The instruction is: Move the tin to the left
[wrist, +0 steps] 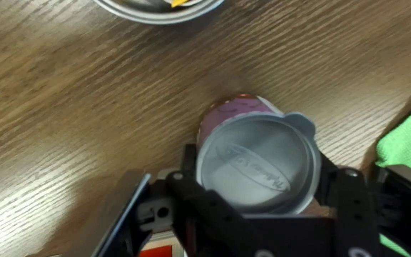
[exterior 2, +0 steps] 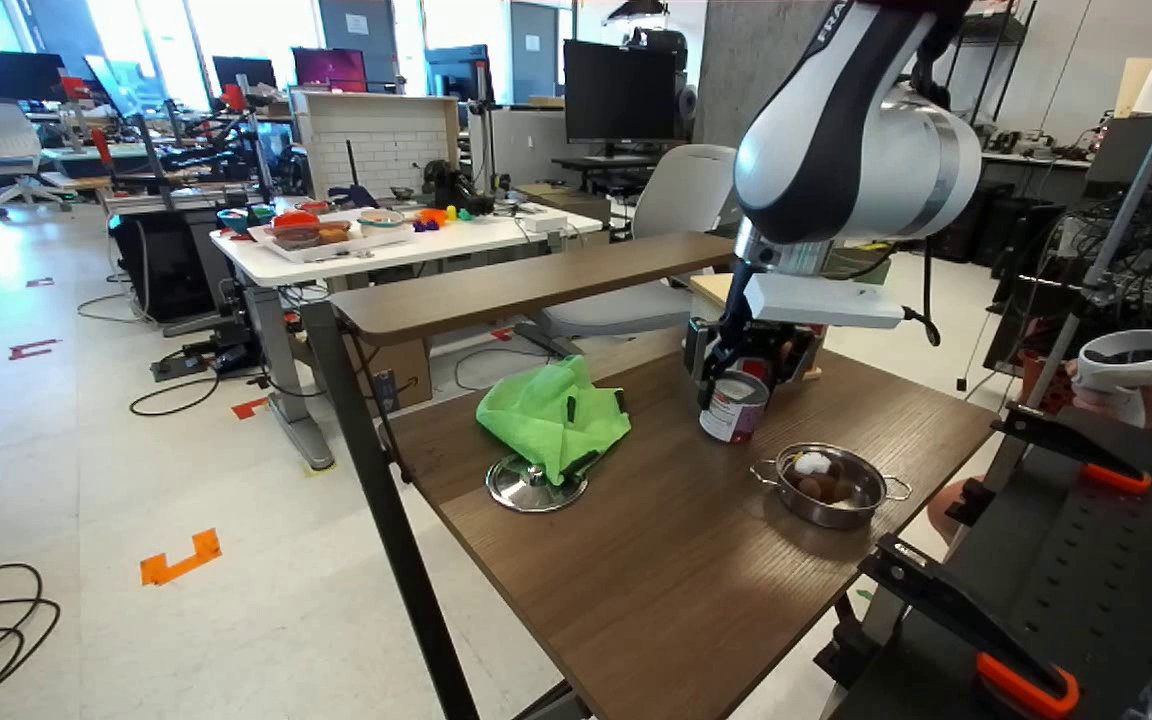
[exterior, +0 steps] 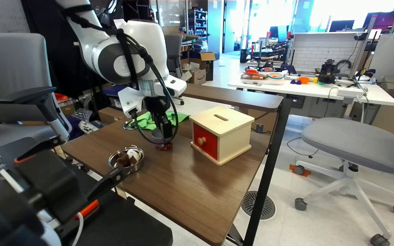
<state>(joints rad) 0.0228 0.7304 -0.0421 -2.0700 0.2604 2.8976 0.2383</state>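
Observation:
The tin (exterior 2: 733, 410) is a short can with a red and white label. In an exterior view its red lower part (exterior: 163, 147) shows under the gripper. In the wrist view the tin (wrist: 252, 157) has a grey lid with an embossed oval, and a strip of purple-red label shows. My gripper (wrist: 256, 167) has a finger against each side of the tin, with no visible gap, and looks shut on it. The gripper also shows above the tin in both exterior views (exterior: 162, 131) (exterior 2: 742, 374). The tin's base touches the table.
A silvery pan (exterior 2: 841, 517) with brown and white items stands near the tin by the table's edge. A green cloth (exterior 2: 551, 410) partly covers a silvery lid (exterior 2: 516, 492). A wooden box (exterior: 234, 140) with a red drawer front (exterior: 205, 141) stands on the tin's other side.

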